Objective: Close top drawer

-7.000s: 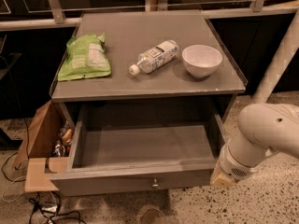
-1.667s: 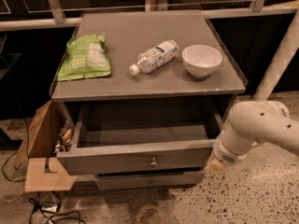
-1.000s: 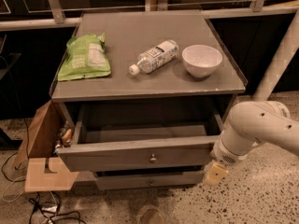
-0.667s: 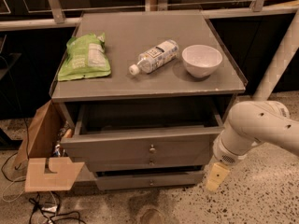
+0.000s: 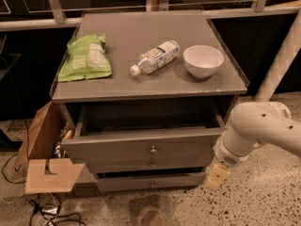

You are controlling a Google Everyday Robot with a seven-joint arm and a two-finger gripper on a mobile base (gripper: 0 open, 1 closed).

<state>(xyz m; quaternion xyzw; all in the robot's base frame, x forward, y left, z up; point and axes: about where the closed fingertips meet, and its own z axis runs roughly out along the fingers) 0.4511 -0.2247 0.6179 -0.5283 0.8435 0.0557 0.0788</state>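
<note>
Cream gripper (image 5: 216, 177) hangs low off the cabinet's right front corner, just beside the right end of the top drawer (image 5: 117, 149). Contact is unclear, and I can't tell whether it's spread or closed. Drawer has slid in a lot over the last few seconds: it was pulled wide, now only a strip of interior shows behind the front panel. My read: nearly shut, one short push left. Grey cabinet top (image 5: 141, 29) carries a green bag (image 5: 86, 58), a bottle (image 5: 155, 57) lying down and a white bowl (image 5: 203, 61). Cardboard box (image 5: 42, 135) at left, cables (image 5: 42, 211) on the speckled floor (image 5: 263, 197).

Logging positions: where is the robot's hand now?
Camera view: the hand hangs lower right, by the right end of the partly open top drawer.
</note>
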